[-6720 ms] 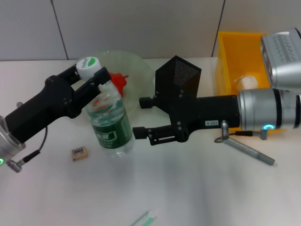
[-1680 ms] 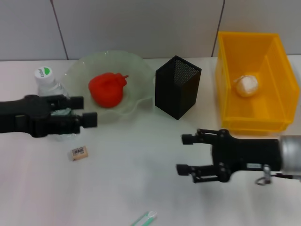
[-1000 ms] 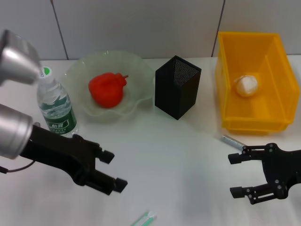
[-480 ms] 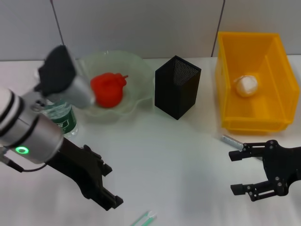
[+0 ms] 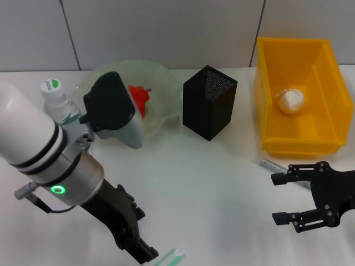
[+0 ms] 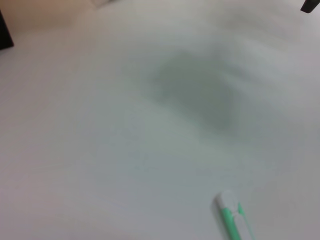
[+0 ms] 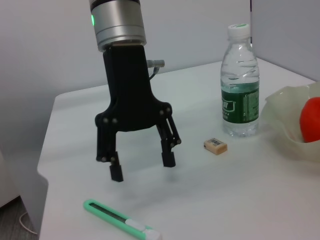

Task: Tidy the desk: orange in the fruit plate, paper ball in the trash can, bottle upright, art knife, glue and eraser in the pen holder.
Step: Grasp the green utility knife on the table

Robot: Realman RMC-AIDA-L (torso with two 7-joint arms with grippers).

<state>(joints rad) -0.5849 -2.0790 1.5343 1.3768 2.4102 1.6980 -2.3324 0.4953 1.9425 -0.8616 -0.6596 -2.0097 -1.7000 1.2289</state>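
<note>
a: where's the art knife (image 7: 120,216)?

b: flat on the desk (image 5: 222,183) at its near edge, just beside the left gripper (image 7: 142,166), which hangs above it with fingers apart, holding nothing.

a: what's done?

b: orange (image 5: 138,95) in the fruit plate (image 5: 166,88), paper ball (image 5: 292,100) in the trash can (image 5: 266,83), bottle (image 7: 240,82) upright.

a: what's left?

b: knife and eraser (image 7: 215,145) aren't in the pen holder (image 5: 209,102). the grey rod (image 5: 273,164) by the trash can may be the glue. the right gripper (image 5: 302,196) waits near it, fingers spread, empty.
</note>
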